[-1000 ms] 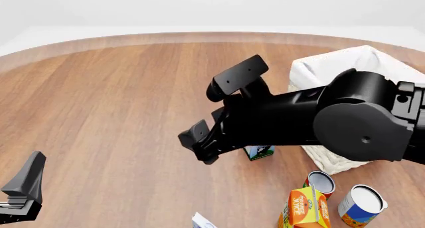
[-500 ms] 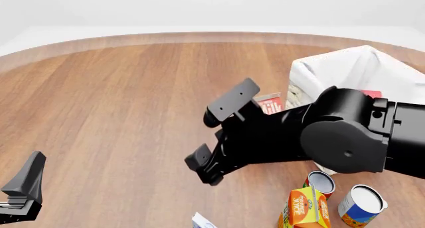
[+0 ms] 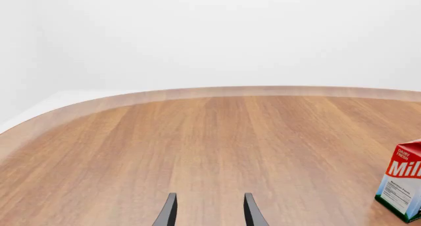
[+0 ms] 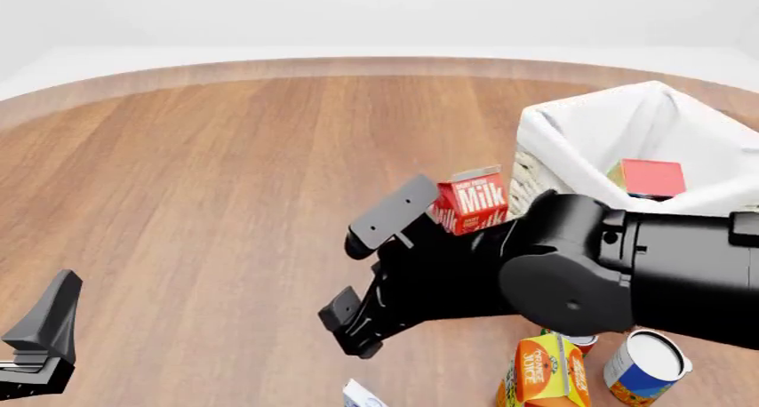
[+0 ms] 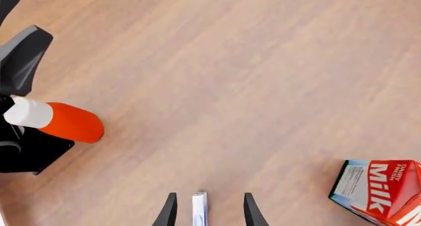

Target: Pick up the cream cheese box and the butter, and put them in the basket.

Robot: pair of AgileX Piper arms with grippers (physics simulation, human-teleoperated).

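Note:
The cream cheese box (image 4: 361, 395) shows as a small white piece with pale blue at the near table edge, cut off by the frame. In the right wrist view it is a thin white strip (image 5: 200, 209) between the fingertips, farther down. My right gripper (image 4: 355, 281) is open and empty above it. The butter (image 4: 650, 178), a red box, lies inside the white basket (image 4: 557, 127) at the right. My left gripper (image 4: 42, 336) is open and empty at the near left, over bare table in the left wrist view (image 3: 210, 213).
A red and white milk carton (image 4: 475, 199) stands left of the basket, also in the wrist views (image 5: 378, 191) (image 3: 403, 185). An orange juice carton (image 4: 543, 373) and a can (image 4: 642, 366) stand at the near right. A red bottle with a white cap (image 5: 60, 121) lies by the left arm.
My right arm has swung toward the near side and lowered, still open. The milk carton and the red box in the basket have come into view. The left arm has not moved.

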